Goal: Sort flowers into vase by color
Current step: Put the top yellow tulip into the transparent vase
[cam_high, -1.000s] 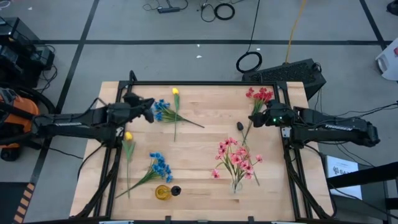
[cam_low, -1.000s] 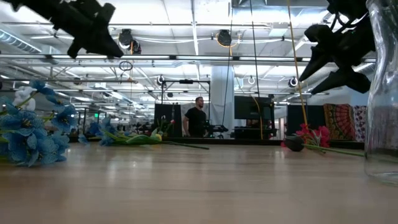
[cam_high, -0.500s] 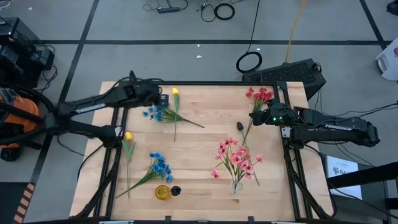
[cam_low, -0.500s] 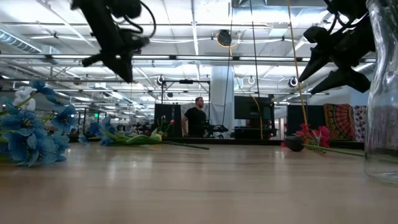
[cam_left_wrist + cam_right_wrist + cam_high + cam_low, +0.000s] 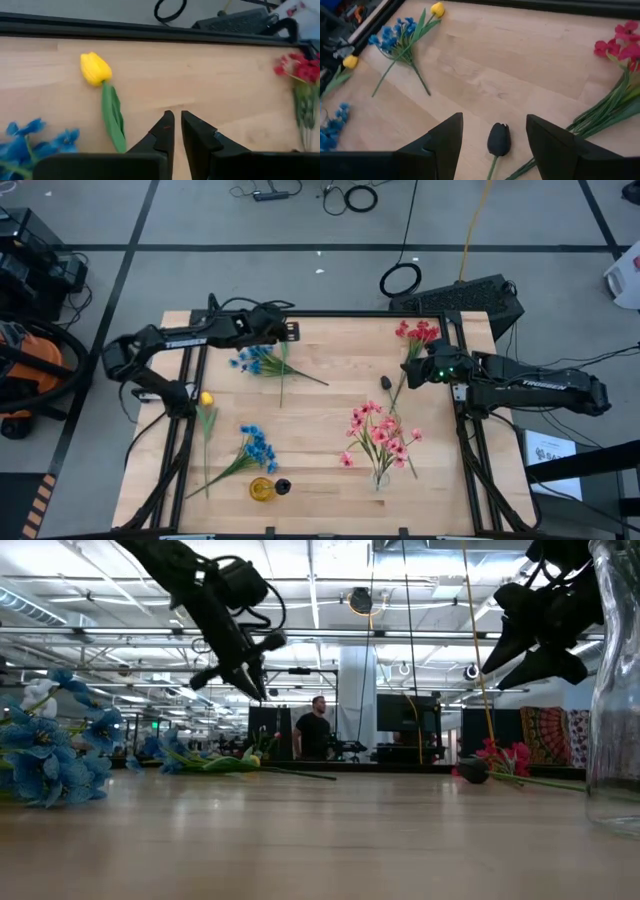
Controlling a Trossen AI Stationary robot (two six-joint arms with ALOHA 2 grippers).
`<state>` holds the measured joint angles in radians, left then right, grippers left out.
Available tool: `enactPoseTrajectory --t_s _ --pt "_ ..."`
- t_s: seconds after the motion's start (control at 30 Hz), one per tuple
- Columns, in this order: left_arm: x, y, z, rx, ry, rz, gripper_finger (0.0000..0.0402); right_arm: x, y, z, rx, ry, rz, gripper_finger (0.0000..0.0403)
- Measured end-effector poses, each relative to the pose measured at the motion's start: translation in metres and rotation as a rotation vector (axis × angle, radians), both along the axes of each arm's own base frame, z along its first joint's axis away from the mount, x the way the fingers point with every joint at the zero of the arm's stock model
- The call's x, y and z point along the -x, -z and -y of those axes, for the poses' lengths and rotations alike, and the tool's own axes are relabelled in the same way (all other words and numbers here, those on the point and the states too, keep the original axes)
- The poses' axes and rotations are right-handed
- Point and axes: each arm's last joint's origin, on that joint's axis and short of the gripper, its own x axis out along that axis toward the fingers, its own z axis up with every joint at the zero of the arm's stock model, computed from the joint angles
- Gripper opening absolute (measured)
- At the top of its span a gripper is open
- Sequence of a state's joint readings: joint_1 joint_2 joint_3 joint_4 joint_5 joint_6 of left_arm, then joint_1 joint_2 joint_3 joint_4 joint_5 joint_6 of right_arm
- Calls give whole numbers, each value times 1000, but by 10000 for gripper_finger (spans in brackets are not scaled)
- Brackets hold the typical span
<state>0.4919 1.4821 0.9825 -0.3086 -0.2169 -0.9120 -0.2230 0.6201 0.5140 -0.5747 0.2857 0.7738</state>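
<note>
Hovering nearly closed and empty over the yellow tulip (image 5: 95,68) by the table's far edge, our left gripper (image 5: 176,131) seems poised to grasp it, while our right gripper (image 5: 495,131) waits open.

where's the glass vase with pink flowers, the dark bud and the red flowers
glass vase (image 5: 379,477), high view, on its clear body below the pink flowers
dark bud (image 5: 498,139), right wrist view, on the middle of the bud head
red flowers (image 5: 417,333), high view, on the blossom cluster
</note>
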Motion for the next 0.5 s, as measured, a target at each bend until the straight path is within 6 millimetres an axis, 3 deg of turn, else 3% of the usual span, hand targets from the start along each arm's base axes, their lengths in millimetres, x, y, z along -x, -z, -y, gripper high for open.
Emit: enactPoseTrajectory --t_s 0.3,0.5 --pt "-14 38 -15 98 4 -34 140 0 0 0 79 -78 -56 210" --pt "-16 47 -16 110 29 -67 155 0 0 0 96 -94 -70 210"
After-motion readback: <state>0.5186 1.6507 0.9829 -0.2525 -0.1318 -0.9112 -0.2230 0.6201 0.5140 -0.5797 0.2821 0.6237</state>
